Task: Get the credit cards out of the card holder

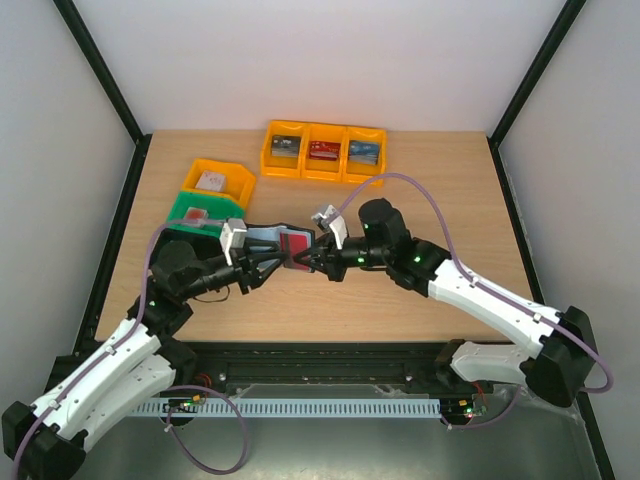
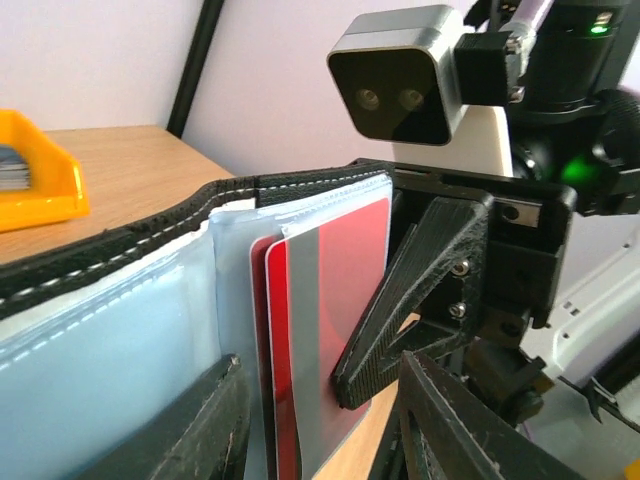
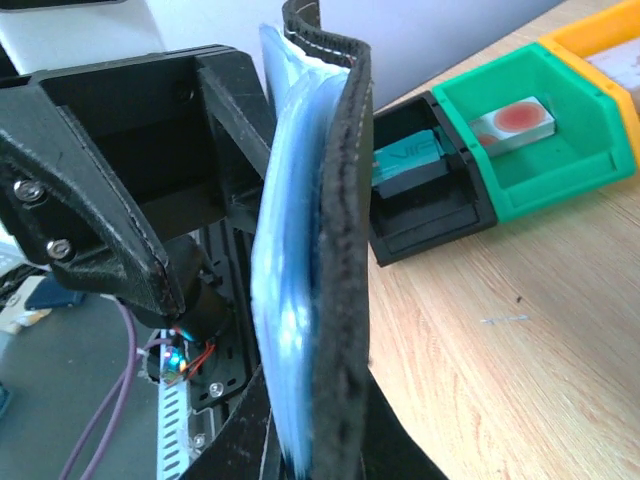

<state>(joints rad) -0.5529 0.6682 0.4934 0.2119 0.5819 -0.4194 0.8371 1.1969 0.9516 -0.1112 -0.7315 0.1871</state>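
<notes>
Both arms meet over the middle of the desk (image 1: 360, 320), with the card holder (image 1: 264, 241) held on edge and spread open between them. Your right gripper (image 1: 310, 260) is clamped tight on one flap of the holder. Its own wrist view shows the black stitched edge and the grey-blue clear pockets standing edge-on between its two fingers. In the left wrist view, one of those black fingers (image 2: 400, 300) lies flat against the face of the red card (image 2: 330, 300). That red card has a grey stripe down it and sticks partway out of a clear pocket, with a second red edge showing just behind it. Your left gripper (image 1: 275, 263) stands about half open, its fingers straddling the lower end of the pocket and the red card. A strip of bare desk shows between the card and one of those fingers, so it is not pinching the card. Beyond the holder, toward the left side of the desk, a black bin (image 3: 430, 205) holds a teal card (image 3: 408, 157). The black bin touches a green bin (image 3: 540, 185), and a white piece with a red spot (image 3: 515, 120) lies in the green one. A yellow bin (image 1: 222, 180) sits just behind the green bin. Three more yellow bins (image 1: 323, 152) stand in a row at the far edge, each with something small inside.
</notes>
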